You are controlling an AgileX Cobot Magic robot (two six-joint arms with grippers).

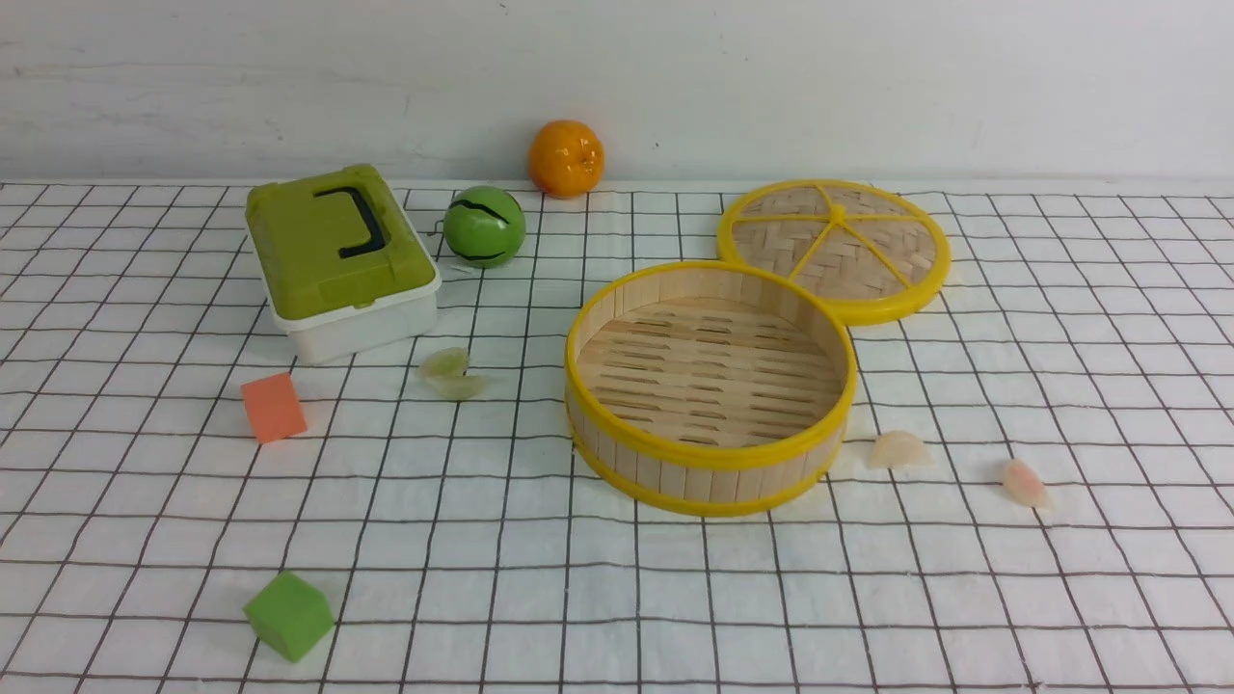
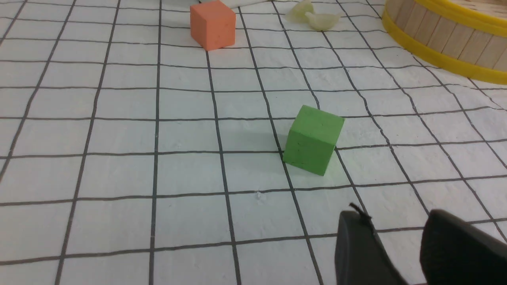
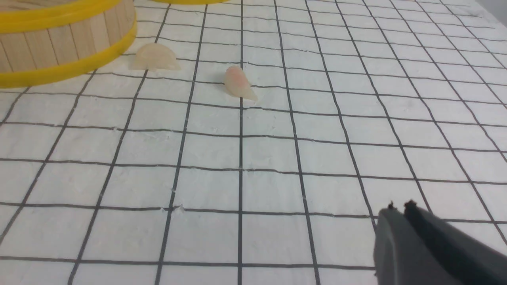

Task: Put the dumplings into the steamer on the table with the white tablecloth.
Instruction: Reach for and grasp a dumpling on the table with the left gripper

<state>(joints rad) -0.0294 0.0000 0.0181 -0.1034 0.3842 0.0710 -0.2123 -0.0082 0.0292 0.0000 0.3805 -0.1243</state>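
Note:
The bamboo steamer (image 1: 710,386) with yellow rims stands empty in the middle of the white grid tablecloth (image 1: 617,598). Two pale green dumplings (image 1: 451,373) lie touching to its left; the left wrist view shows them (image 2: 313,16) far off. A whitish dumpling (image 1: 898,450) and a pink-tinged dumpling (image 1: 1024,483) lie to its right, also in the right wrist view (image 3: 154,57) (image 3: 239,82). My left gripper (image 2: 394,221) is open and holds nothing, hovering near the green cube. My right gripper (image 3: 400,208) is shut, empty, well short of the pink dumpling. Neither arm shows in the front view.
The flat woven lid (image 1: 833,245) lies behind the steamer. A green-lidded white box (image 1: 339,258), a green ball (image 1: 484,226) and an orange ball (image 1: 566,157) stand at the back. An orange foam cube (image 1: 273,406) and a green foam cube (image 1: 288,615) lie at left.

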